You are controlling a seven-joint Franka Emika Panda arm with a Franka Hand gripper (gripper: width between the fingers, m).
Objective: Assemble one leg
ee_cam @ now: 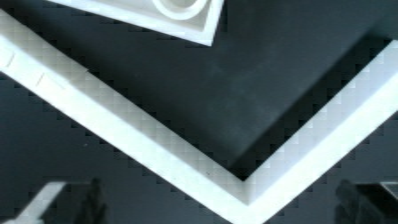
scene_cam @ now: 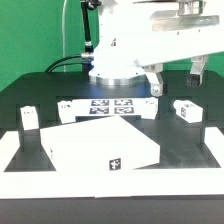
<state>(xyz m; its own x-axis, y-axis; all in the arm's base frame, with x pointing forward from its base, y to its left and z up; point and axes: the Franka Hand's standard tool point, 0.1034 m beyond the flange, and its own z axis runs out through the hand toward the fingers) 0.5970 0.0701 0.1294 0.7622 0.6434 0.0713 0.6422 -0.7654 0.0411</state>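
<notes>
A leg (scene_cam: 185, 110), a small white block with a black marker, lies on the black table at the exterior view's right. Another leg (scene_cam: 30, 118) lies at the left. More small white pieces (scene_cam: 147, 107) lie near the marker board. My gripper (scene_cam: 177, 82) hangs open and empty well above the table, over the white border's front right corner. In the wrist view my gripper (ee_cam: 214, 208) shows only its dark fingertips (ee_cam: 63, 203) at the picture's edge, set wide apart with nothing between them. No leg shows in the wrist view.
The large flat white panel (scene_cam: 100, 146) lies at the front middle; one corner with a round socket (ee_cam: 178, 14) shows in the wrist view. The marker board (scene_cam: 110, 105) lies behind it. A white border strip (ee_cam: 125, 120) forms a corner under the gripper.
</notes>
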